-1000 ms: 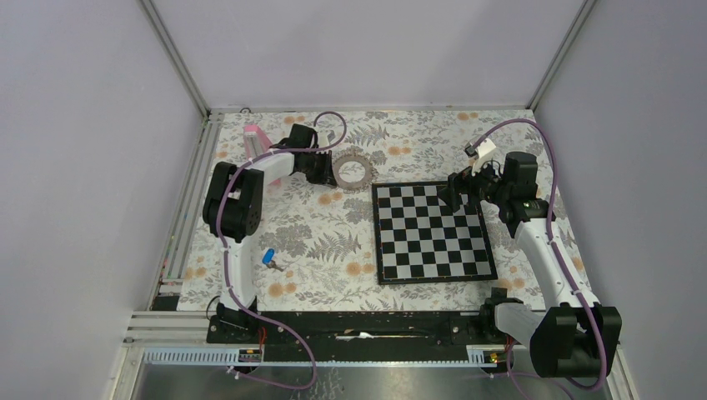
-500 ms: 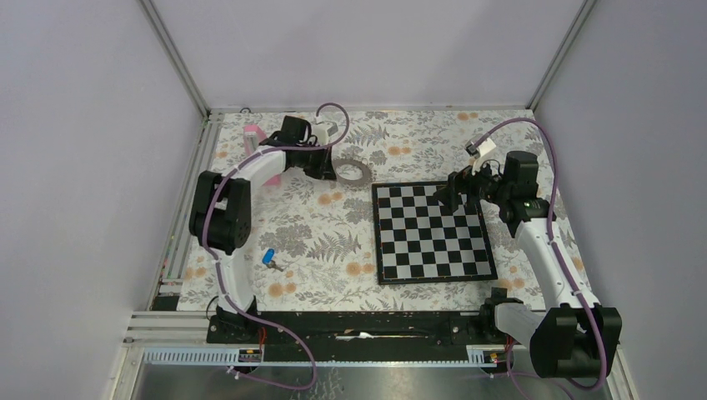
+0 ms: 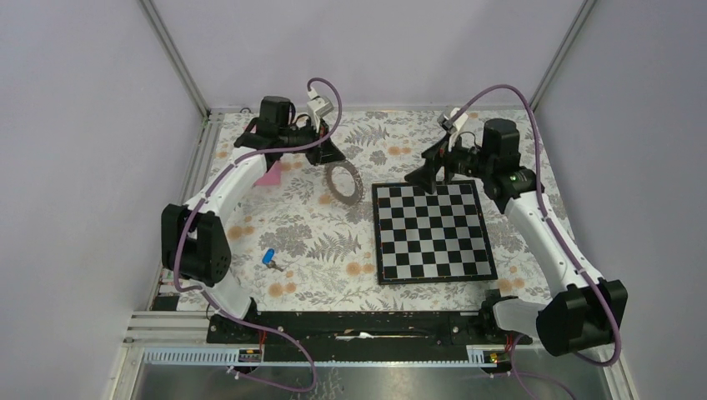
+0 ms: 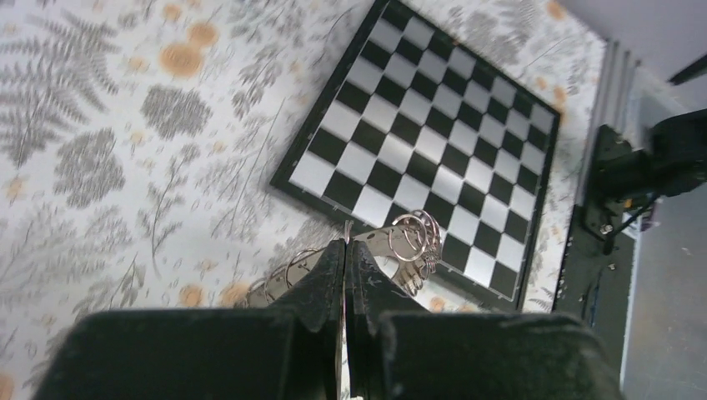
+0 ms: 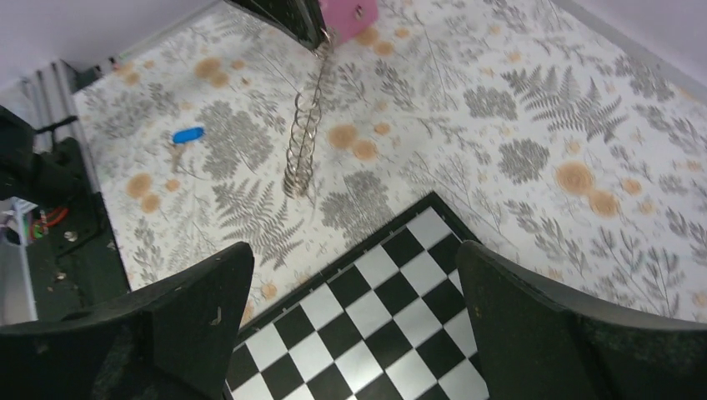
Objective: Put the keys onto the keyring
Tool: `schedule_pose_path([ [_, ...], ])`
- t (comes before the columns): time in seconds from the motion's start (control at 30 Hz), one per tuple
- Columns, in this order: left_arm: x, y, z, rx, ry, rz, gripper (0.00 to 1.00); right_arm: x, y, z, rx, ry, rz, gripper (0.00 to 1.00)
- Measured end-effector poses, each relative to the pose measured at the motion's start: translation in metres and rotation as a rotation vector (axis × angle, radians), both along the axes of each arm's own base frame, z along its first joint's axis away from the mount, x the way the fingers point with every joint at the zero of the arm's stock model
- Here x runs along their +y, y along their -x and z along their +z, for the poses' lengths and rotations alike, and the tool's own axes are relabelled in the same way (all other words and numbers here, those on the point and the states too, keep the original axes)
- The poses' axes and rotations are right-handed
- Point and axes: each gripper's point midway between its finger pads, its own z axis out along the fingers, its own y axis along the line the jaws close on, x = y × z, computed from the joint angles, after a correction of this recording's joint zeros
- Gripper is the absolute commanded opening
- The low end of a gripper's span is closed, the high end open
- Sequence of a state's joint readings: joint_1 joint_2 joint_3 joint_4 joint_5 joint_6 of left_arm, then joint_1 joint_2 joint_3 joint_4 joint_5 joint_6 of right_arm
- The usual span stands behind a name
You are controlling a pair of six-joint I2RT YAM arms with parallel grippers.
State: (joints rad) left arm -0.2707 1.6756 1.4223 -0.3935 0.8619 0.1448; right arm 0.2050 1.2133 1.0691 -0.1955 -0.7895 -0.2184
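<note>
The keyring, a wide dark-grey ring strung with small wire loops, hangs tilted above the floral cloth. My left gripper is shut on its upper rim. In the left wrist view the fingers pinch the flat band, and the keyring sticks out past my left gripper. The right wrist view shows the keyring edge-on. One blue-headed key lies on the cloth at the near left, also seen as the blue key. My right gripper hovers open and empty over the chessboard's far edge, its fingers wide apart.
The chessboard lies on the right half of the cloth. A pink object lies left of the keyring. Metal rails border the left edge, and the black base bar runs along the front.
My left arm has risen and lifted the keyring off the cloth, so it now hangs tilted. The right arm has swung up and left toward the board's far edge.
</note>
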Motion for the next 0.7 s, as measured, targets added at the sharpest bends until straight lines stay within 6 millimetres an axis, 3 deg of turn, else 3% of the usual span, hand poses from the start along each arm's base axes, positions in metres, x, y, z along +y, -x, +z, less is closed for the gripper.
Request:
schedule_pose_path([
  [0.07, -0.009, 0.007, 0.018, -0.01, 0.066, -0.035, 0.0, 0.01, -0.003, 0.014, -0.005, -0.042, 0.037, 1.0],
  [0.33, -0.043, 0.037, 0.069, 0.005, 0.288, -0.151, 0.0, 0.046, 0.0, 0.048, 0.039, -0.19, 0.174, 0.76],
  [0.53, -0.076, 0.075, 0.087, 0.07, 0.406, -0.291, 0.0, 0.062, 0.013, 0.056, 0.064, -0.231, 0.257, 0.55],
  [0.7, -0.088, 0.102, 0.105, 0.123, 0.501, -0.388, 0.0, 0.067, 0.023, 0.056, 0.062, -0.229, 0.303, 0.5],
])
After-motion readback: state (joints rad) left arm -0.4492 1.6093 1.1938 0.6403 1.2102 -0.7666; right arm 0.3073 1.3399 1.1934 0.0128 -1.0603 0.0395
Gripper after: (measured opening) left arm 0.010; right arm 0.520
